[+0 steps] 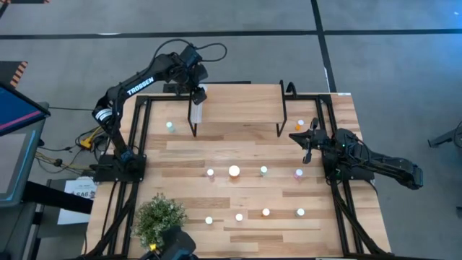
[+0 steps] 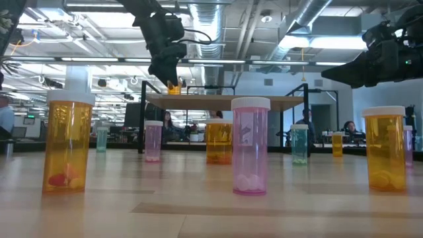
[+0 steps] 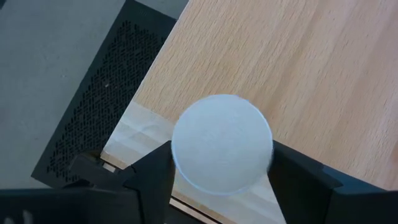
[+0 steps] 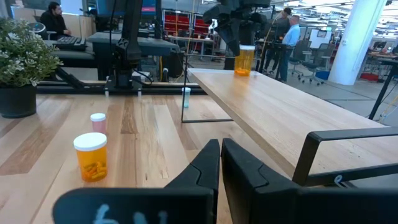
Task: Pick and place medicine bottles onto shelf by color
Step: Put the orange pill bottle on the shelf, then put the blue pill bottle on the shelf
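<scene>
The shelf (image 1: 238,101) stands at the table's far middle on thin black legs. My left gripper (image 1: 196,90) is over the shelf's left end, shut on a large orange bottle with a white cap (image 4: 244,62). The bottle also shows in the low view (image 2: 174,88). My right gripper (image 1: 309,141) is shut and empty, above the table by the shelf's right end. Several other orange, teal and pink bottles stand upright on the tabletop, among them a large orange one (image 1: 234,171), a teal one (image 1: 170,126) and a small orange one (image 1: 299,125). My left gripper pinches the orange bottle at its white cap (image 3: 222,144) between its two fingers (image 3: 152,177), one on each side. The fingers come from above, pointing down. The bottle is upright with its base at the shelf's plank (image 3: 311,56); I cannot tell whether it rests on it.
A leafy potted plant (image 1: 159,217) stands at the table's near left corner. Two rows of bottles cross the table's middle (image 1: 263,170) and near part (image 1: 266,212). The shelf's plank is bare to the right of the held bottle. People sit in the room beyond the table.
</scene>
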`<state>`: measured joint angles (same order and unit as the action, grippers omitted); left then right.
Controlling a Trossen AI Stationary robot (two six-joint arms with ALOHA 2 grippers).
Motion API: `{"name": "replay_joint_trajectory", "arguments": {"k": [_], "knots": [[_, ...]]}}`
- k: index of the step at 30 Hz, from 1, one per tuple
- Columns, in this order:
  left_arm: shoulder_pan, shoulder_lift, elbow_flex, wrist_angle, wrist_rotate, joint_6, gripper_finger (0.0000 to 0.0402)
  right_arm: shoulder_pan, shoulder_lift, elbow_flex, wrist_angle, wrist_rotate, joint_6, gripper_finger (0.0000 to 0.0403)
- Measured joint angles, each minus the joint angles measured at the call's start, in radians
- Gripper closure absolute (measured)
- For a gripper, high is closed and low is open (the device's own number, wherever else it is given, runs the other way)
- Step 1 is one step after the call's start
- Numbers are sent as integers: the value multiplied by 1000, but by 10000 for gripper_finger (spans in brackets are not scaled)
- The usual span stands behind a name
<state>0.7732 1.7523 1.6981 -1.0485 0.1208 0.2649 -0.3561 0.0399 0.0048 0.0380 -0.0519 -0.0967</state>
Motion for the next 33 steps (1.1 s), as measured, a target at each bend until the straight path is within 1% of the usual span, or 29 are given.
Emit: {"name": "replay_joint_trajectory", "arguments": {"k": [7, 18, 21, 27, 33], "knots": [[-16, 0, 0, 2, 1, 12, 143, 0, 0, 0, 0, 0, 0, 360], [-2, -22, 0, -21, -12, 57, 138, 0, 0, 0, 0, 0, 0, 360], [-1, -56, 0, -25, -12, 72, 138, 0, 0, 0, 0, 0, 0, 360], [1, -166, 0, -10, -4, 76, 138, 0, 0, 0, 0, 0, 0, 360], [-9, -265, -8, 2, 112, 56, 138, 0, 0, 0, 0, 0, 0, 360]]}}
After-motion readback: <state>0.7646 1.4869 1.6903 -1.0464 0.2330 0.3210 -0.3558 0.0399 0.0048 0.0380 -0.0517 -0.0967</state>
